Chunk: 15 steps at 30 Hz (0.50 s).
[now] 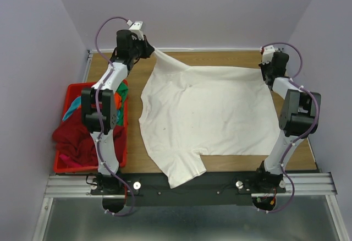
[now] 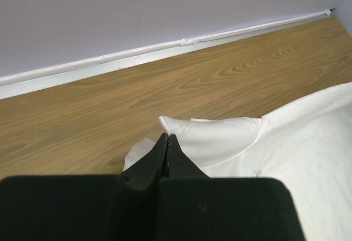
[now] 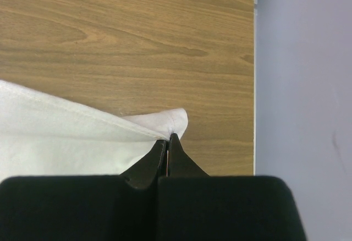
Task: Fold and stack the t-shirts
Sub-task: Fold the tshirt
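Evidently the spreading step is in hand: the white t-shirt lies open across the table, the left gripper pinched tight on its far-left corner and the right gripper clamped on its far-right corner. The next move likely calls for carrying both corners evenly toward the near edge.

From above, the left arm covers the right side of the red basket. The teal shirt and green shirt show only as slivers, and the dark red shirt only in part. The pinched corners of the white t-shirt vanish between the left fingers and the right fingers. Both wrist views cut the cloth off at their edges.
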Each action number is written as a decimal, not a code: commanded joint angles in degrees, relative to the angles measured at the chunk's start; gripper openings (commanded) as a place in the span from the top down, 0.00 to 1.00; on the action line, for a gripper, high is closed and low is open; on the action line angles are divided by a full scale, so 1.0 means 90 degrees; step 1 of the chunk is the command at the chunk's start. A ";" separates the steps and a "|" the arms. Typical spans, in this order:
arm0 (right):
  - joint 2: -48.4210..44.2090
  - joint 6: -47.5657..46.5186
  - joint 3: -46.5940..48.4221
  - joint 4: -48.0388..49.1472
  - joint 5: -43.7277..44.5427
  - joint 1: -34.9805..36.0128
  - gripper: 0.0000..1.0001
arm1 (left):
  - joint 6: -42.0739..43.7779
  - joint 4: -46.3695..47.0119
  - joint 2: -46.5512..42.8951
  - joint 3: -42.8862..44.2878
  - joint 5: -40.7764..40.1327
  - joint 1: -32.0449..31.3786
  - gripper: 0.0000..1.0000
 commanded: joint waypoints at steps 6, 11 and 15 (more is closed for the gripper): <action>0.0038 -0.0049 -0.0084 0.0037 -0.0042 -0.0041 1.00 | 0.0103 0.0235 -0.0566 -0.0558 -0.0141 -0.0037 1.00; -0.0099 -0.0078 -0.0211 0.0047 -0.0042 -0.0041 1.00 | 0.0103 0.0372 -0.0937 -0.1007 -0.0228 -0.0047 1.00; -0.0167 -0.0058 -0.0289 0.0056 -0.0042 -0.0051 1.00 | 0.0054 0.0479 -0.1317 -0.1485 -0.0277 -0.0056 1.00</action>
